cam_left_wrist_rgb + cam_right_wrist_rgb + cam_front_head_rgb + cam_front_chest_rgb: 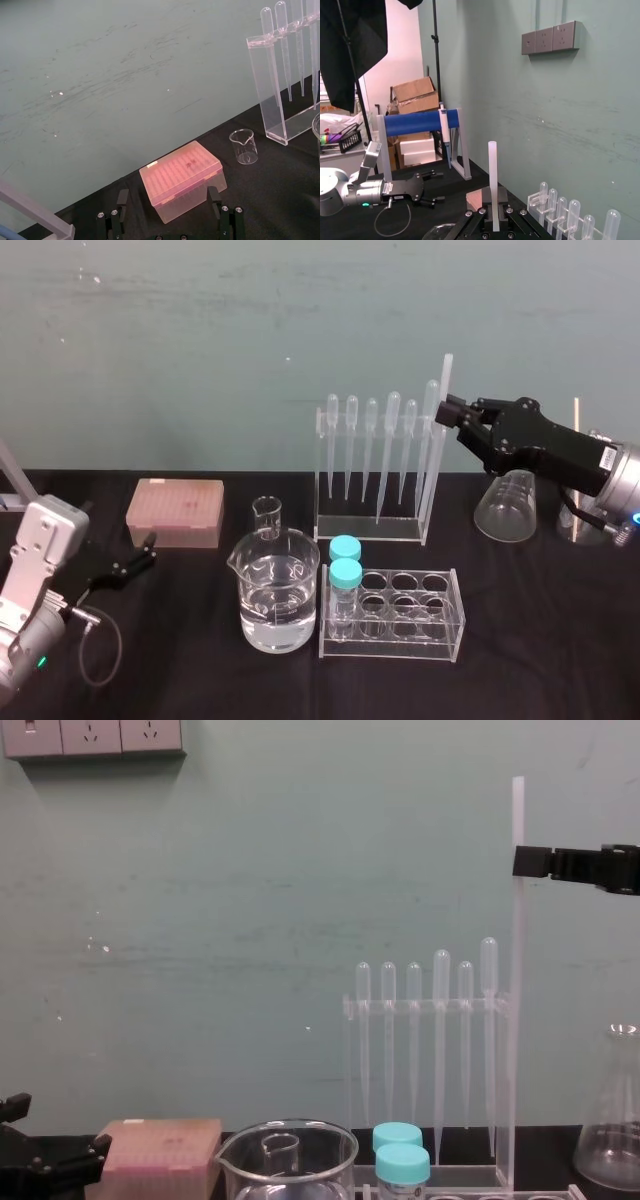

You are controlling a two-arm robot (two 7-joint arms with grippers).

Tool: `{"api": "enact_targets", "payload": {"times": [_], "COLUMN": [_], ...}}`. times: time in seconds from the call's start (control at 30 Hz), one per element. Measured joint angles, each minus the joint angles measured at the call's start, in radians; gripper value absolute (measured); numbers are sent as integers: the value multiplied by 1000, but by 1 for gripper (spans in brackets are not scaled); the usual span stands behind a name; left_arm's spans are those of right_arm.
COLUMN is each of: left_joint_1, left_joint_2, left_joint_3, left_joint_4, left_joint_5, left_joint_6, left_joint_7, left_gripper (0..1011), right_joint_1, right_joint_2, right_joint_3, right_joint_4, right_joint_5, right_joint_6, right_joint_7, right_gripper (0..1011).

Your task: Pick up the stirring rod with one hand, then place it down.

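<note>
The right gripper point(449, 412) had its flat black fingers closed tightly on the stirring rod point(436, 455), pinching it a little below its top end. The rod stood nearly upright at the right end of the pipette rack point(370, 530), its top well above the rack. Its lower end reached down near the rack's base, though whether it touched there could not be told. It was a thin, straight, translucent-white stick of even thickness. The rack was clear acrylic and held bulb-topped clear pipettes point(371, 445). The left gripper point(140, 558) lay parked low on the black table point(560, 640) with its fingers point(122, 200) spread wide, holding nothing, near a frosted pink tip box point(175, 512).
</note>
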Motion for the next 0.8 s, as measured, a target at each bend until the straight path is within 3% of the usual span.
{"api": "enact_targets", "payload": {"times": [0.8], "left_joint_1": [0], "left_joint_2": [0], "left_joint_3": [0], "left_joint_4": [0], "left_joint_5": [0], "left_joint_6": [0], "left_joint_7": [0], "left_gripper": [1000], "right_joint_1": [-5], "right_joint_2": [-2], "right_joint_3": [-7], "right_joint_4": [2], "right_joint_5": [8], "right_joint_6": [6], "right_joint_7": [-9], "right_gripper": [66]}}
